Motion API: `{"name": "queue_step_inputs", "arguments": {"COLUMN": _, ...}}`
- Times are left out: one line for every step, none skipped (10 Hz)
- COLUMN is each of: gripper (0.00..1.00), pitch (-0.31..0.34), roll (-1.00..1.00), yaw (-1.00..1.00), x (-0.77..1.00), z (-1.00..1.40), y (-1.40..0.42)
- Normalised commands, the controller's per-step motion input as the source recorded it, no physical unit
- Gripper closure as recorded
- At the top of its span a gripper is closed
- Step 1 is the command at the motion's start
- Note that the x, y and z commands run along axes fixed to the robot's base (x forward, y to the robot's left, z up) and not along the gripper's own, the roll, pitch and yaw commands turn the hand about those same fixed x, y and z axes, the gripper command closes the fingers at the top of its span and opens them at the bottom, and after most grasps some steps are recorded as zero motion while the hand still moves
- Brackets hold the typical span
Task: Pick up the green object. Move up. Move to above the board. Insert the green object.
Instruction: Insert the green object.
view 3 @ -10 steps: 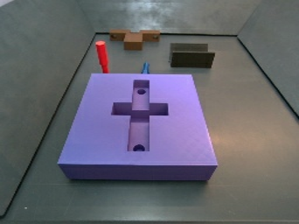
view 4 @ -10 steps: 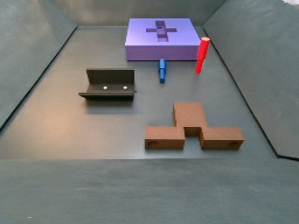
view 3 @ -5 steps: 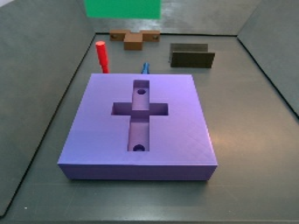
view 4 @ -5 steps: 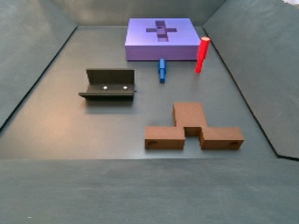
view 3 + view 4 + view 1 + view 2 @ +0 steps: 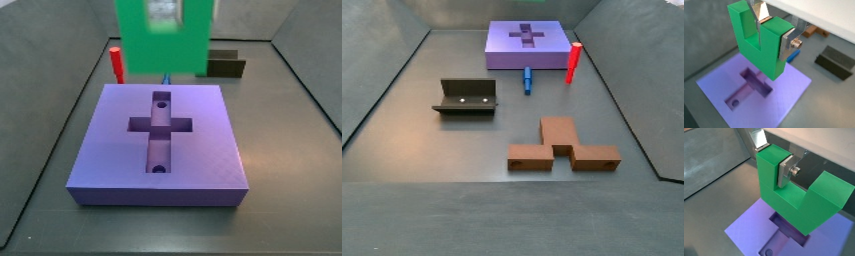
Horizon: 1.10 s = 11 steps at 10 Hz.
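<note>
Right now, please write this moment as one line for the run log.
phase: carry | end effector: shut on bright green U-shaped block | position: above purple-blue board with cross-shaped recess | insertion: not yet done

The dark grey surface (image 5: 422,140) carries the board (image 5: 529,44), a red cylinder (image 5: 573,62), a small blue piece (image 5: 527,80), the fixture (image 5: 466,97) and a brown block (image 5: 564,146); the end effector (image 5: 775,32) hangs above the board.
</note>
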Motion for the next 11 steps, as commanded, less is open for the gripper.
{"name": "queue_step_inputs", "arguments": {"gripper": 1.0, "pitch": -0.06, "roll": 0.2, "yaw": 0.05, "x": 0.34, "z": -0.75, "y": -0.15}}
{"name": "queue_step_inputs", "arguments": {"gripper": 1.0, "pitch": -0.091, "roll": 0.12, "yaw": 0.17, "x": 0.0, "z": -0.59, "y": 0.0}}
{"name": "queue_step_inputs", "arguments": {"gripper": 1.0, "pitch": -0.149, "roll": 0.04, "yaw": 0.24, "x": -0.06, "z": -0.58, "y": 0.0}}
{"name": "queue_step_inputs", "arguments": {"gripper": 1.0, "pitch": -0.173, "roll": 0.04, "yaw": 0.21, "x": -0.09, "z": -0.57, "y": -0.03}}
{"name": "queue_step_inputs", "arguments": {"gripper": 1.0, "pitch": -0.183, "roll": 0.0, "yaw": 0.26, "x": -0.15, "z": -0.56, "y": -0.02}}
{"name": "queue_step_inputs", "arguments": {"gripper": 1.0, "pitch": -0.179, "roll": 0.03, "yaw": 0.24, "x": -0.16, "z": -0.47, "y": -0.03}}
{"name": "queue_step_inputs", "arguments": {"gripper": 1.0, "pitch": -0.18, "roll": 0.05, "yaw": 0.16, "x": -0.18, "z": -0.44, "y": -0.01}}
{"name": "queue_step_inputs", "arguments": {"gripper": 1.0, "pitch": -0.179, "roll": 0.06, "yaw": 0.19, "x": -0.22, "z": -0.4, "y": 0.0}}
{"name": "queue_step_inputs", "arguments": {"gripper": 1.0, "pitch": -0.129, "roll": 0.08, "yaw": 0.05, "x": -0.21, "z": -0.28, "y": -0.03}}
{"name": "queue_step_inputs", "arguments": {"gripper": 1.0, "pitch": -0.077, "roll": 0.07, "yaw": 0.0, "x": -0.18, "z": -0.21, "y": 0.0}}
{"name": "queue_step_inputs", "arguments": {"gripper": 1.0, "pitch": -0.067, "roll": 0.05, "yaw": 0.0, "x": -0.17, "z": -0.21, "y": 0.0}}
